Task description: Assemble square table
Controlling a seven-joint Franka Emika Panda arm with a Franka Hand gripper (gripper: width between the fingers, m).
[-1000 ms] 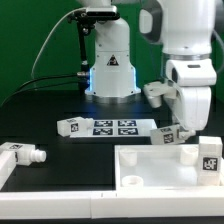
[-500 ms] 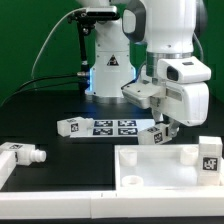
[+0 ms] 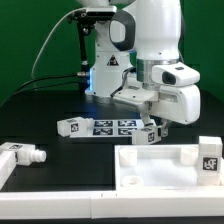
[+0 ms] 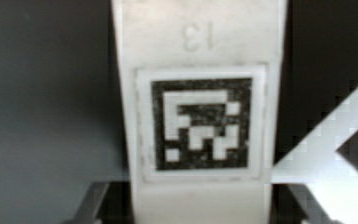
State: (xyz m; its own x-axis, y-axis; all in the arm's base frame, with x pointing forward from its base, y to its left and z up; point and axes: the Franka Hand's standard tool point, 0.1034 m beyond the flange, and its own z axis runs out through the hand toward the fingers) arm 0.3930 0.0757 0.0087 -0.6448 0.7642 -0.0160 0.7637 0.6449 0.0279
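Straight to the gripper (image 3: pixel 152 127): closed partway around a white leg (image 3: pixel 148 134), pinching it from both sides, with the black-and-white tag (image 4: pixel 202 125) filling the wrist view. Hanging tilted at the exterior view's right end of the marker board (image 3: pixel 112 126); touching the black table (image 3: pixel 50 110) or just clear of it, impossible to call. Down front, on the exterior view's right, the square panel (image 3: pixel 165 170), lying flat, raised rim up, round socket (image 3: pixel 130 181) showing at its near corner. Upright at its near right corner, a second leg (image 3: pixel 209 160). Lying at the board's other end, a third leg (image 3: pixel 70 126). Well off toward the exterior view's left edge, a fourth leg (image 3: pixel 24 155), on its side.
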